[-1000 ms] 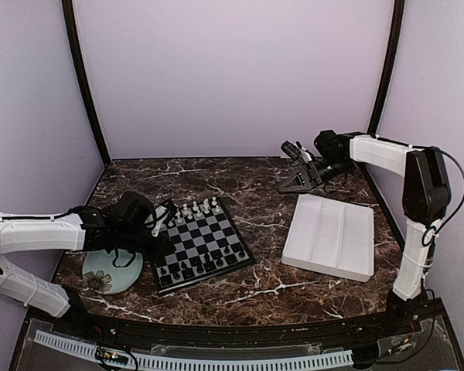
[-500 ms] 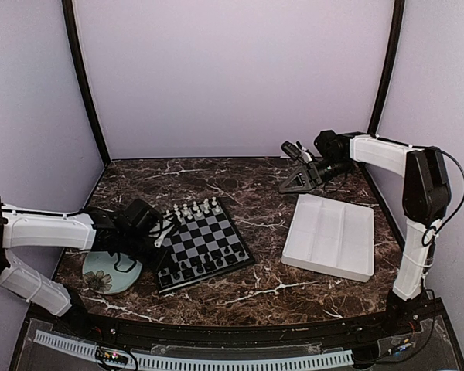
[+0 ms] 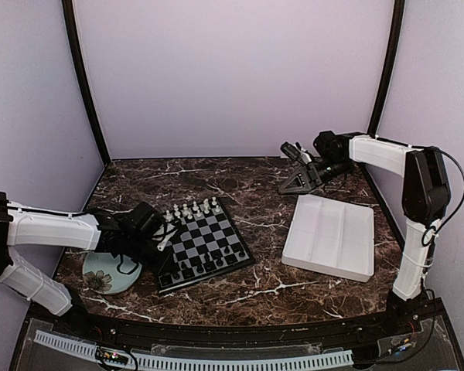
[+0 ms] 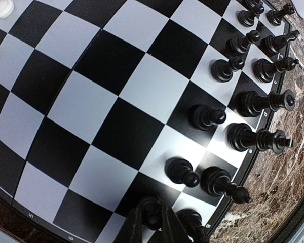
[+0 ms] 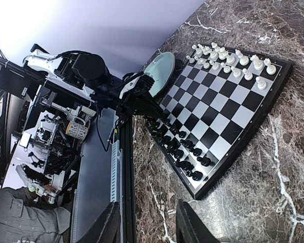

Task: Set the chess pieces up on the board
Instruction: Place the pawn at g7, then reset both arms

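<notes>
The board [image 3: 209, 232] lies left of centre on the marble table. White pieces [image 3: 192, 209] line its far edge and black pieces [image 3: 209, 263] its near edge. My left gripper [image 3: 166, 241] is low over the board's near left corner. In the left wrist view its fingers [image 4: 131, 228] press both sides of a black pawn [image 4: 153, 210] that stands on a dark square beside the other black pieces [image 4: 258, 101]. My right gripper [image 3: 292, 149] hovers at the back right, open and empty, and looks down on the board [image 5: 228, 101] from afar.
A white compartment tray [image 3: 332, 232] lies to the right of the board. A pale-green plate [image 3: 100, 274] sits at the near left, partly under my left arm. Dark wall posts stand at both back corners.
My left arm has swung toward the near edge along the board's left side and lowered to the near left corner. The right arm has not moved.
</notes>
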Robot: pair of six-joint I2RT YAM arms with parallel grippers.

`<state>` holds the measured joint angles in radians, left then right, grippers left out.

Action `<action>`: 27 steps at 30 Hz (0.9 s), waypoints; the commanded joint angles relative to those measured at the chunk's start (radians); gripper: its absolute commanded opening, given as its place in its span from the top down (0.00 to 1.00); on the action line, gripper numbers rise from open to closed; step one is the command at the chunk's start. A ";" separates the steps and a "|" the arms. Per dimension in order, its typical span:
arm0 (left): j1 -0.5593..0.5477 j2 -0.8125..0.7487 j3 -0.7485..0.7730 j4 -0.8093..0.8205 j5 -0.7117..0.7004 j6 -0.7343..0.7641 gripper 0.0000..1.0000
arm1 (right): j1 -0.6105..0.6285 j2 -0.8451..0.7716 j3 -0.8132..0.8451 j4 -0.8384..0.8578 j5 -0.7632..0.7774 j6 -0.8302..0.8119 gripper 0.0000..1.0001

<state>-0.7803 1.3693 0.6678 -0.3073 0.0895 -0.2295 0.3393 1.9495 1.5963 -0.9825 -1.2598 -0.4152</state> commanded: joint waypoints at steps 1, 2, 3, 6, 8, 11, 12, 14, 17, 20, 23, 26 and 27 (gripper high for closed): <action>-0.007 0.000 0.008 -0.043 -0.013 -0.006 0.82 | 0.005 0.011 0.014 -0.017 -0.013 -0.022 0.61; -0.007 -0.011 0.008 -0.044 -0.018 -0.007 0.80 | 0.004 0.010 0.016 -0.020 -0.012 -0.025 0.61; -0.007 -0.018 0.011 -0.045 -0.022 -0.007 0.78 | 0.005 0.009 0.020 -0.025 -0.010 -0.028 0.61; -0.007 -0.055 0.035 -0.058 -0.047 0.007 0.73 | 0.003 0.011 0.042 -0.048 0.002 -0.042 0.61; -0.006 -0.077 0.067 -0.079 -0.070 0.022 0.71 | 0.002 0.011 0.063 -0.069 0.013 -0.054 0.61; -0.005 -0.116 0.122 -0.102 -0.131 0.048 0.69 | -0.006 0.009 0.099 -0.100 0.035 -0.071 0.61; -0.005 -0.121 0.153 -0.107 -0.143 0.061 0.68 | -0.010 0.007 0.122 -0.117 0.046 -0.080 0.60; 0.000 -0.137 0.204 -0.125 -0.187 0.083 0.68 | -0.027 0.002 0.182 -0.167 0.092 -0.116 0.61; 0.007 -0.165 0.261 -0.150 -0.278 0.113 0.64 | -0.077 -0.025 0.287 -0.203 0.162 -0.125 0.60; 0.021 -0.202 0.305 -0.127 -0.409 0.133 0.49 | -0.157 -0.097 0.283 -0.083 0.221 -0.036 0.60; 0.032 -0.234 0.330 -0.082 -0.509 0.145 0.23 | -0.261 -0.247 0.084 0.310 0.331 0.191 0.60; 0.045 -0.262 0.350 -0.030 -0.609 0.143 0.05 | -0.327 -0.384 -0.116 0.574 0.640 0.313 0.51; 0.050 -0.266 0.362 -0.023 -0.628 0.135 0.02 | -0.329 -0.426 -0.169 0.624 0.747 0.316 0.16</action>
<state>-0.7479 1.1461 0.9817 -0.3885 -0.3630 -0.0994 0.0528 1.6764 1.6032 -0.7570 -0.9165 -0.2749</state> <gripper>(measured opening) 0.917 0.467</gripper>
